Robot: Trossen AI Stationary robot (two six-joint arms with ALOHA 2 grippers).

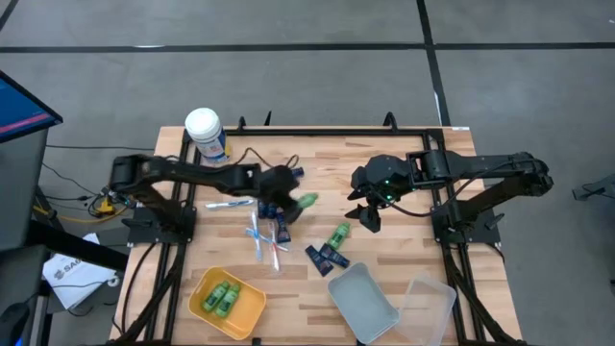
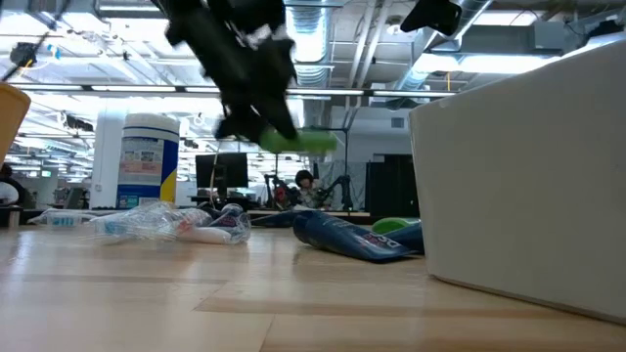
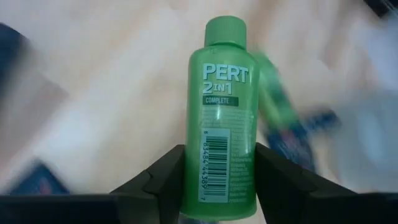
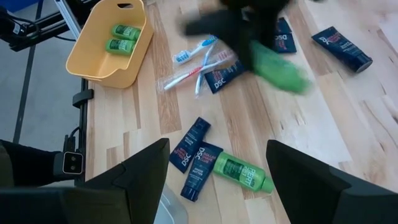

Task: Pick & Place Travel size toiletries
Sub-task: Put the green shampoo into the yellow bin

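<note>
My left gripper (image 1: 286,199) hangs over the table's middle, shut on a bright green bottle (image 3: 222,112) that is clear of the wood in the low view (image 2: 298,140). My right gripper (image 1: 370,217) waits open to its right, above a second green bottle (image 4: 242,173) lying on its side beside two navy tubes (image 4: 194,157). Toothbrushes (image 1: 261,236) and more navy tubes (image 4: 342,46) lie flat around them. Two green bottles (image 1: 222,297) lie in a yellow tray (image 1: 252,309) near the front edge. My left gripper pinches the green bottle between its two fingers (image 3: 163,180) at the lower body near the base (image 3: 219,186), one finger on each side. The cap end (image 3: 225,28) points away beyond the fingertips. The bottle is lifted clear of the table and lies roughly level.
A big white-lidded canister (image 1: 205,133) stands at the far left. A grey tub (image 1: 363,302) and its lid (image 1: 429,308) sit at the near right; the tub fills the right of the low view (image 2: 528,166). A crumpled clear wrapper (image 2: 161,221) lies on the wood.
</note>
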